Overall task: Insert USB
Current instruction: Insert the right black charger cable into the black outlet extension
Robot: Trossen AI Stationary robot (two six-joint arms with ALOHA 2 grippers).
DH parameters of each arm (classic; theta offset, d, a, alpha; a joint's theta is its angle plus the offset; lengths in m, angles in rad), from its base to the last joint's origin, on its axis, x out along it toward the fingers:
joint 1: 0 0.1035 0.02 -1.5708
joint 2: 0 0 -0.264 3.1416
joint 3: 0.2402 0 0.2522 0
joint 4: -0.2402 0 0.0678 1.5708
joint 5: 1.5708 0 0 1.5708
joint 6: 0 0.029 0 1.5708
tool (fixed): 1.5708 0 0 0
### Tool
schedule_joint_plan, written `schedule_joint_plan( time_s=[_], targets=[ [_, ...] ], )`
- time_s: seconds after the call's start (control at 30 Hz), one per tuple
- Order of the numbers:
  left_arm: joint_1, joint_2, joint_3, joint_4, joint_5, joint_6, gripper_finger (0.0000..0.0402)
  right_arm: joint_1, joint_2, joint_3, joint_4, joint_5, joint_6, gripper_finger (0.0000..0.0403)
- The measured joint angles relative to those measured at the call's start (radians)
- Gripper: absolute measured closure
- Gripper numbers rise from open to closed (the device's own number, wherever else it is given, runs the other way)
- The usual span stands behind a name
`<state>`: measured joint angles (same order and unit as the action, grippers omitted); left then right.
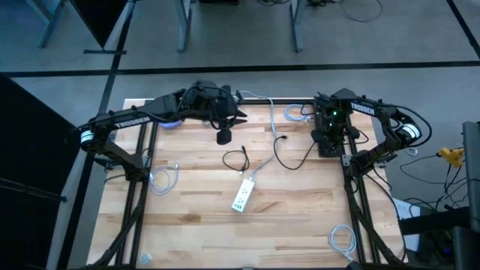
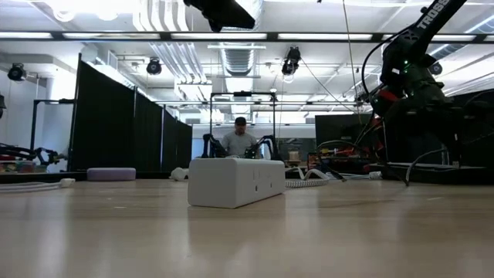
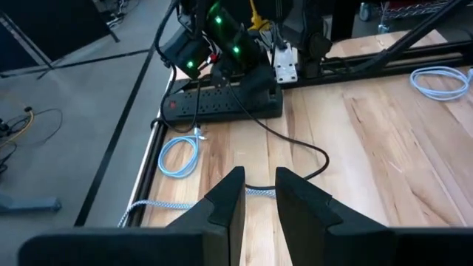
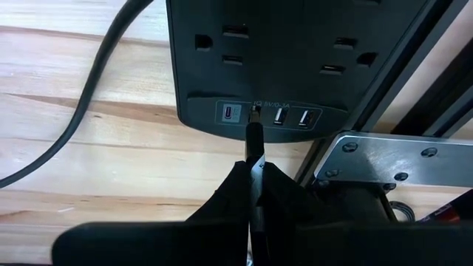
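Note:
A black power strip (image 4: 295, 59) lies at the table's far right, with a row of USB ports (image 4: 279, 116) on its end face. My right gripper (image 4: 255, 174) stands over that end, shut on a thin dark USB plug (image 4: 255, 137). The plug's tip (image 4: 255, 111) is at the strip's face, at one of the ports. My left gripper (image 3: 259, 188) hovers above the table's far middle (image 1: 223, 129), its fingers a narrow gap apart with nothing between them. A white power strip (image 1: 241, 196) rests flat on the table's middle. My right gripper pinches the USB plug's back part (image 4: 256, 164) between its two fingertips, coming steeply from above. The plug sticks out ahead of the fingers, in line with them. Its tip meets the black strip's end face at a port; whether it is inside one I cannot tell.
A black cable (image 1: 279, 154) winds across the table's middle. A white braided cable (image 3: 174, 207) and light-blue cable coils (image 3: 177, 157) lie on the wood. The metal frame rail (image 4: 384, 166) runs close beside my right gripper. A person (image 2: 241, 139) sits far behind the table.

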<state>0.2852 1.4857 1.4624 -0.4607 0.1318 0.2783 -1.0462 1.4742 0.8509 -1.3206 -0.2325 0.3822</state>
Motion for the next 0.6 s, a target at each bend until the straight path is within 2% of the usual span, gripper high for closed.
schedule_joint_plan(
  time_s=[0.6],
  targets=[
    [0.000,0.000,-0.017,0.006,-0.002,0.004,0.0338,0.001,-0.048,-0.007,0.023,0.031,0.010,0.0403]
  ],
)
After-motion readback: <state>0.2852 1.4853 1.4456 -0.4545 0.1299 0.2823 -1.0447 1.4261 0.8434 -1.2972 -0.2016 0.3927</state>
